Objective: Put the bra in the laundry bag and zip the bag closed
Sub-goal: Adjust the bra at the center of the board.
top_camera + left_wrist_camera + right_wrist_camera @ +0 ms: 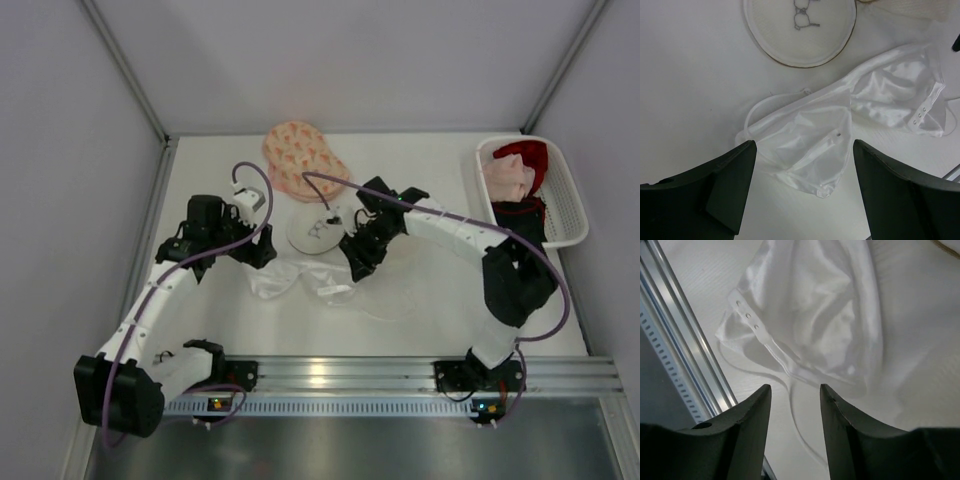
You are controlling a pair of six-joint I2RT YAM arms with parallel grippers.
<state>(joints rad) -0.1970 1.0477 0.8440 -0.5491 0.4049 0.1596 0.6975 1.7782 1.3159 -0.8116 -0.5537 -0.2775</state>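
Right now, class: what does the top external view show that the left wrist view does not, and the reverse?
Only the top view: the white basket of clothes and the pink patterned fabric. Only the left wrist view: the eyelets on the bra, and the left gripper standing wide open. Both: the bra and the round white disc beside it.

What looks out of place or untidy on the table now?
The white bra lies crumpled and twisted on the table, not flat, and one thin strap trails loose toward the metal rail. Nothing looks spilled or damaged.
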